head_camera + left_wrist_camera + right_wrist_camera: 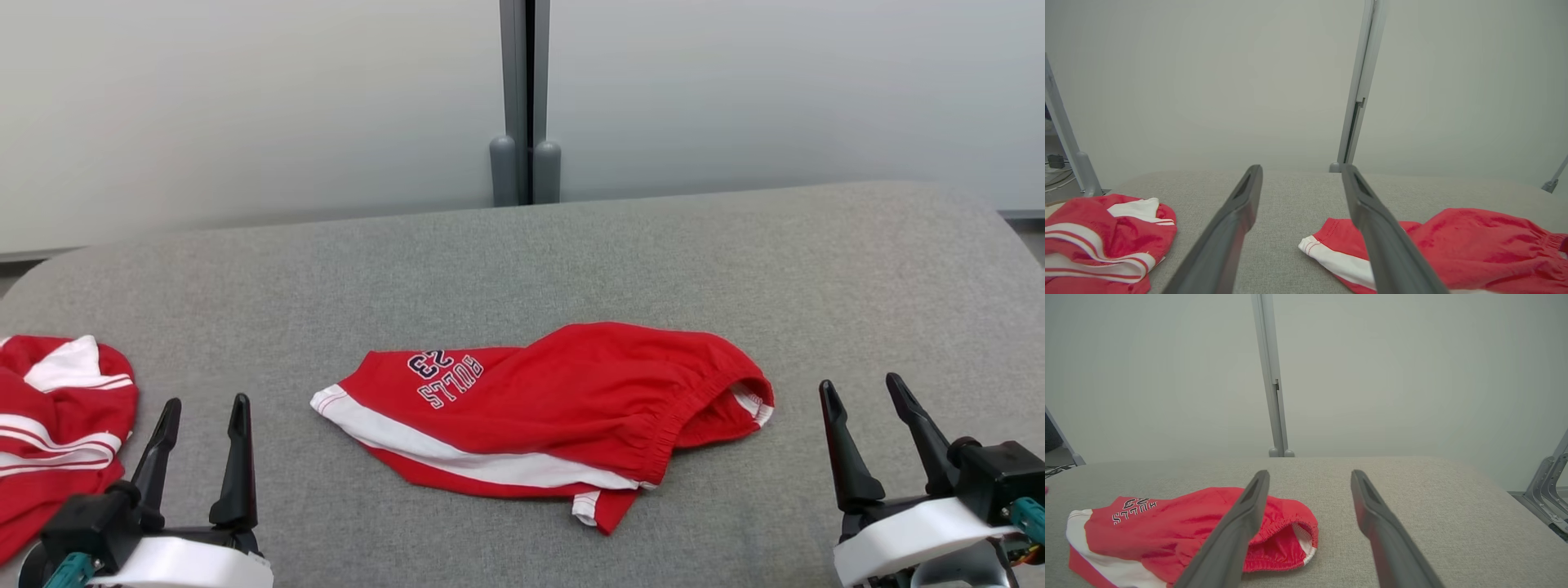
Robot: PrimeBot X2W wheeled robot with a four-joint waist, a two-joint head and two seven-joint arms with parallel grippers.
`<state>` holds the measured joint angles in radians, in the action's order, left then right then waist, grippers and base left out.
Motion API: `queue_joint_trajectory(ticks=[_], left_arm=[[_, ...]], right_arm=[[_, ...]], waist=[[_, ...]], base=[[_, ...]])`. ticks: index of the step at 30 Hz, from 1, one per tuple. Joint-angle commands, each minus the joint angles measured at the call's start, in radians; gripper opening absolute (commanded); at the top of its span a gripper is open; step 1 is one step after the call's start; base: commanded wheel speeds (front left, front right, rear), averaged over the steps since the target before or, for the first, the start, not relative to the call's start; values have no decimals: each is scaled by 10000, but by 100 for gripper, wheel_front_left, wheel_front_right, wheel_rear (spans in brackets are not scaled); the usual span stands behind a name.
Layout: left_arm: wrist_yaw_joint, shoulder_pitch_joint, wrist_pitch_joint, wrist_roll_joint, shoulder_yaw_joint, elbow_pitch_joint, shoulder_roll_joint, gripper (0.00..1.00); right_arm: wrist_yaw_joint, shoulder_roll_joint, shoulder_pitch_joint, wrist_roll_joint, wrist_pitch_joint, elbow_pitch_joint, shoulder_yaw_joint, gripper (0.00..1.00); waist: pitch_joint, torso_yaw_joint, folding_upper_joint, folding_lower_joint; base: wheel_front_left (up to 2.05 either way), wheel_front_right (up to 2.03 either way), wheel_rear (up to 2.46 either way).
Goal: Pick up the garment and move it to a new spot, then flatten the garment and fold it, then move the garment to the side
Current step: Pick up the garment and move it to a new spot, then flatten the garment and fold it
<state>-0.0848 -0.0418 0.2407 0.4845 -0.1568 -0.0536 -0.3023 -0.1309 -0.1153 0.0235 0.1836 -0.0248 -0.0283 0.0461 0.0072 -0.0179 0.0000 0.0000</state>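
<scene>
A red garment (547,408), shorts with white trim and a dark "BULLS 23" print, lies crumpled in the middle of the grey table (522,261). Its elastic waistband opening faces right. My left gripper (204,415) stands open at the lower left, apart from the garment, nothing between its fingers. At the lower right my right gripper (865,392) is open too, a short way right of the waistband. The left wrist view has the garment (1457,245) to the right of my left gripper (1301,171). In the right wrist view the garment (1180,535) lies left of my right gripper (1309,475).
A second red and white piece of clothing (57,425) is bunched at the table's left edge, just left of my left gripper, also in the left wrist view (1102,241). A grey post (525,106) divides the pale wall behind the table.
</scene>
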Motion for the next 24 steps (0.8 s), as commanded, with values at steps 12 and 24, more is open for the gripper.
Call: queue_joint_trajectory(ticks=[12,24], left_arm=[[-318,-472,-333,-103,-132,554,-163,100],[-431,-298,-385,-159,-230,595,-160,100]], right_arm=[[3,-107,330,33,225,283,-80,100],[2,-193,181,-104,486,180,245,100]], waist=[[-236,10,0,0],[-193,182,0,0]], base=[[0,0,0],[0,0,0]])
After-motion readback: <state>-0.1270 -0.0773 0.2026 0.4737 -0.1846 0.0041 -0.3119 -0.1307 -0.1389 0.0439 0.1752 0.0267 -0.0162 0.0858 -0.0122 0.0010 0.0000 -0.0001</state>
